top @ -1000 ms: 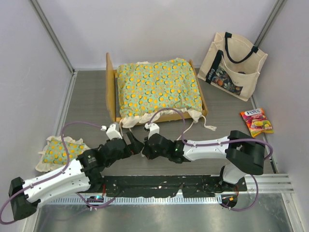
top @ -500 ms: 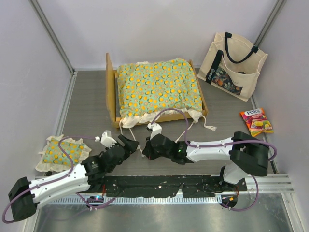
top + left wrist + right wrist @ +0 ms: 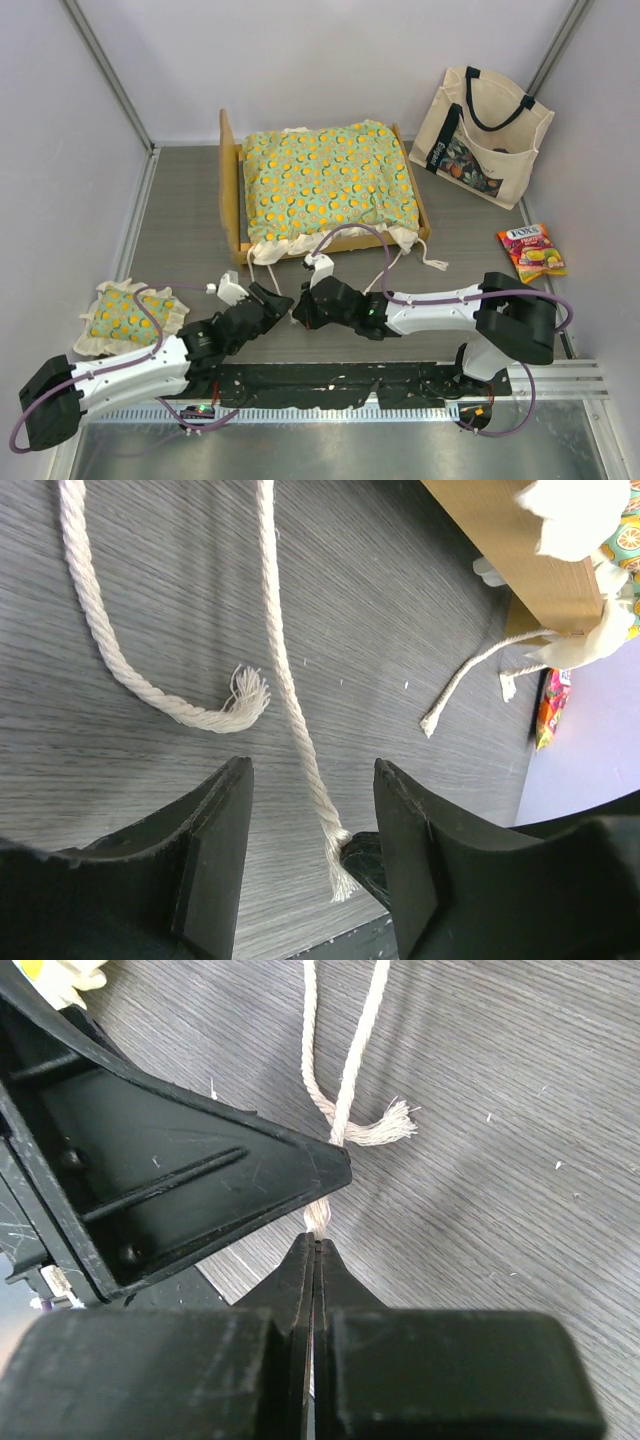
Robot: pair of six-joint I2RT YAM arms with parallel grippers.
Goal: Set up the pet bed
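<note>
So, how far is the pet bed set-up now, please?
Done: the cushion lies inside the wooden frame. In hand: the right arm's jaws are shut on one tie cord; the left arm's jaws stand open around the same cord. Left, probably: fastening the ties; the small pillow lies on the table.

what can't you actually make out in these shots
- Top view: how the right hand holds the cord; it is too small there, and both hands crowd it.
- Right wrist view: the cord's held end, buried in the shut grip; the left hand blocks the left side.
- Left wrist view: most of the bed, cut off by the top-right edge.
- Top view: what the tote bag holds; too small to tell.
</note>
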